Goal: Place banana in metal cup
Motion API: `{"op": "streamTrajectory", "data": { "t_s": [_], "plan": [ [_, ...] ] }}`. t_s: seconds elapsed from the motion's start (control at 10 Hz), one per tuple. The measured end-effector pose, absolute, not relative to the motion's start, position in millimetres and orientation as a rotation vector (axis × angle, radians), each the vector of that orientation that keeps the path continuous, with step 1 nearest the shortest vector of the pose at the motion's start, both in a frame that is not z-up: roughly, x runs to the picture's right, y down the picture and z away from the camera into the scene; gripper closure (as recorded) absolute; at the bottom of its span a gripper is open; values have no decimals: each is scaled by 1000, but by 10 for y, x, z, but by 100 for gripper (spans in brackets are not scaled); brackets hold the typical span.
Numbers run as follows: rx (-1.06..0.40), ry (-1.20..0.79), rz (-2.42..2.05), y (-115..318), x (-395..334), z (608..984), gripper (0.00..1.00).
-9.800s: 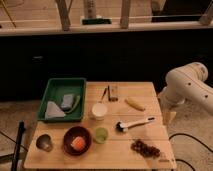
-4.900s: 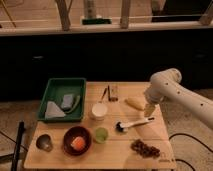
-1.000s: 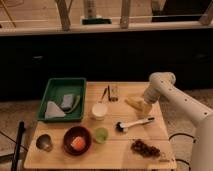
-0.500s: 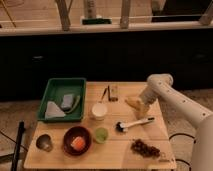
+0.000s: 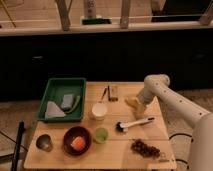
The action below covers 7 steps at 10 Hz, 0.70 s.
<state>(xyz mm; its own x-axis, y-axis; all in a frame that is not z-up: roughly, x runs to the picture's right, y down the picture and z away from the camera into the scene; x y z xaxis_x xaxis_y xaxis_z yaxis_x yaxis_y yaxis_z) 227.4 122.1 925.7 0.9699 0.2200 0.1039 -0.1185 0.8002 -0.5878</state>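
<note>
The banana (image 5: 132,103) is a small pale yellow-tan fruit lying at the right back of the wooden table (image 5: 115,150). My gripper (image 5: 139,106) hangs at the end of the white arm that reaches in from the right. It is right over the banana's right end and hides part of it. The metal cup (image 5: 44,142) is a small dull grey cup at the table's front left corner, far from the gripper.
A green tray (image 5: 56,86) with cloths and a thin yellow-green strip sits at the back left. In between stand a white cup (image 5: 99,110), a light-green cup (image 5: 101,134) and a brown bowl (image 5: 76,140) holding something orange. A white-handled brush (image 5: 136,123) and a dark cluster (image 5: 146,148) lie near the gripper.
The arm has swung in from the right and lowered. In the last second the gripper has edged left and down onto the banana. Nothing on the table has moved.
</note>
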Motion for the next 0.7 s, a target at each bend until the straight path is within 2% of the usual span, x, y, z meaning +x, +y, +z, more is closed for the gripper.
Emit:
{"op": "streamTrajectory", "data": {
  "t_s": [0.2, 0.7],
  "plan": [
    [-618, -179, 175, 1210, 2217, 9275, 34],
    [-629, -189, 168, 1172, 2154, 9318, 86]
  ]
}}
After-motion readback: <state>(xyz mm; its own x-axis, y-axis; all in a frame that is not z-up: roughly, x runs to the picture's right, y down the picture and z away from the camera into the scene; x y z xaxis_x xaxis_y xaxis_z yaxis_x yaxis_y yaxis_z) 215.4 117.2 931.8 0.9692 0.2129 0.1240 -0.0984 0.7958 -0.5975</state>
